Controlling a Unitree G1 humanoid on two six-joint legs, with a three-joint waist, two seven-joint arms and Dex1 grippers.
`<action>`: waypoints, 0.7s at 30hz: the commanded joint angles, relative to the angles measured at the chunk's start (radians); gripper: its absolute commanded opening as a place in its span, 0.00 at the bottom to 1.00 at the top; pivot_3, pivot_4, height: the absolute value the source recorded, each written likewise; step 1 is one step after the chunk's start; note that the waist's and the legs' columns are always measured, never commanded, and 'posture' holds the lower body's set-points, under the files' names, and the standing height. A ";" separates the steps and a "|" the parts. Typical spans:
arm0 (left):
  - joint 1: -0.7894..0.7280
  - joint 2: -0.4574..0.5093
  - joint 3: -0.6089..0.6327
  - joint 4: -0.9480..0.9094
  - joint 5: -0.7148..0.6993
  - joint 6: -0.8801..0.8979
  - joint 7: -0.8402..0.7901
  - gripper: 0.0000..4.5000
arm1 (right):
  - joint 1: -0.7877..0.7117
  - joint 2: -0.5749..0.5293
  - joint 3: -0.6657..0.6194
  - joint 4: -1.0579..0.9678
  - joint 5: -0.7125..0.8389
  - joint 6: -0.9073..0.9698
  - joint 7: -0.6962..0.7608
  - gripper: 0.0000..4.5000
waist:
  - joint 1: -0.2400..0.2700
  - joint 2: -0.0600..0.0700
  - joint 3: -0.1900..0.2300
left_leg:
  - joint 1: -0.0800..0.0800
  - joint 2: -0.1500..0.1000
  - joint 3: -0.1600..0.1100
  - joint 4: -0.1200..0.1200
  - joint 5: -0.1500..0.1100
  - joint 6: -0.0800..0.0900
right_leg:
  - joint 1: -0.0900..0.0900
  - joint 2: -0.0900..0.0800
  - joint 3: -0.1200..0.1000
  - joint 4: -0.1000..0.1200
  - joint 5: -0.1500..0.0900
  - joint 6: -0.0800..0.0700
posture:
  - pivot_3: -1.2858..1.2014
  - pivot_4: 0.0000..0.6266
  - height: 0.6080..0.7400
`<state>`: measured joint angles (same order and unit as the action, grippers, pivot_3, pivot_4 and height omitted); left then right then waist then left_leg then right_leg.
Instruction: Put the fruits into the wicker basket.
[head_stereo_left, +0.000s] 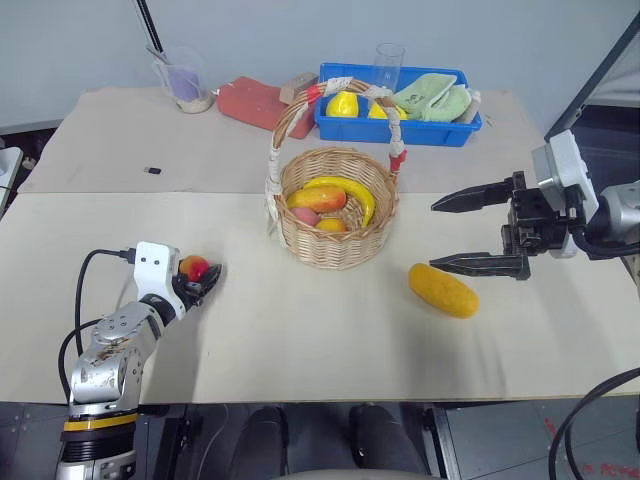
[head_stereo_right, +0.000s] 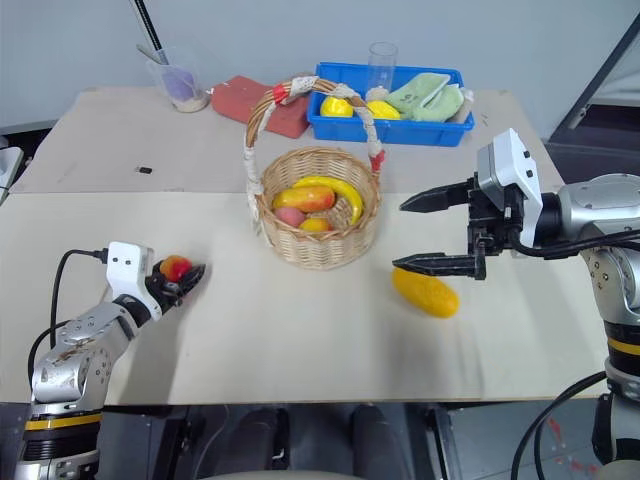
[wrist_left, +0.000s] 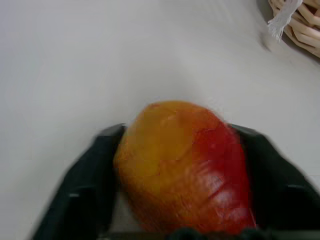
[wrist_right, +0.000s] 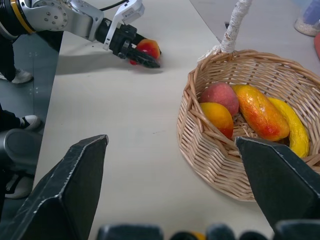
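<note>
The pick-up of the small red-and-yellow pear-shaped fruit (head_stereo_left: 194, 267) looks to be the step in hand: at the near left of the table (head_stereo_left: 300, 340) the left tool (head_stereo_left: 203, 282) is clamped shut around it, and the next move should be a lift and a carry rightward and farther over the rim of the wicker basket (head_stereo_left: 335, 245), clear of its taped handle. The right tool (head_stereo_left: 478, 232) hangs with jaws spread wide and nothing in them, high above the orange-yellow mango-like fruit (head_stereo_left: 443, 290) lying near right of the basket. The left wrist view shows the fingers (wrist_left: 85, 180) pressed against both flanks of the fruit, while the right wrist view looks into the basket at a banana (wrist_right: 292, 130), a peach (wrist_right: 220, 96) and two other fruits.
</note>
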<state>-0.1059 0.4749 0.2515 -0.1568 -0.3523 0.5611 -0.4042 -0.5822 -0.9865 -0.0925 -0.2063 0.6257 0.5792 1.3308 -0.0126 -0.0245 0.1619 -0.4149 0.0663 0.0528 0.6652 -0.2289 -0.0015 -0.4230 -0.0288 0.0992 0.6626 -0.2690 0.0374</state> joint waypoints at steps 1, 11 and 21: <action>0.001 0.010 0.005 -0.015 0.009 -0.050 -0.018 0.40 | -0.032 0.009 -0.036 -0.050 0.065 0.032 -0.012 1.00 | 0.000 0.000 0.000 | 0.000 0.000 0.000 0.000 0.000 0.000 | 0.000 0.000 0.000 0.000 0.000 0.000 | 0.52 0.24 0.94; -0.118 0.083 -0.087 -0.309 -0.160 -0.001 -0.220 0.40 | -0.010 0.017 -0.064 -0.113 0.127 0.081 -0.078 1.00 | 0.015 0.000 0.000 | -0.002 0.000 -0.001 0.002 0.000 0.000 | 0.001 0.000 -0.001 0.000 0.000 0.000 | 0.52 0.24 0.94; -0.481 -0.041 -0.391 -0.189 0.051 -0.075 -0.144 0.40 | 0.049 -0.005 -0.148 -0.150 0.137 0.102 -0.153 1.00 | 0.020 0.000 0.000 | -0.004 0.000 -0.003 0.010 -0.002 0.003 | 0.002 0.002 -0.001 0.000 0.000 0.000 | 0.52 0.24 0.94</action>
<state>-0.5688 0.4413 -0.1188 -0.3787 -0.3592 0.5299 -0.5733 -0.5266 -0.9751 -0.1945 -0.3310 0.7478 0.6812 1.1924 0.0070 -0.0245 0.1618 -0.4184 0.0661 0.0500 0.6770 -0.2317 0.0034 -0.4213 -0.0265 0.0997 0.6629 -0.2690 0.0377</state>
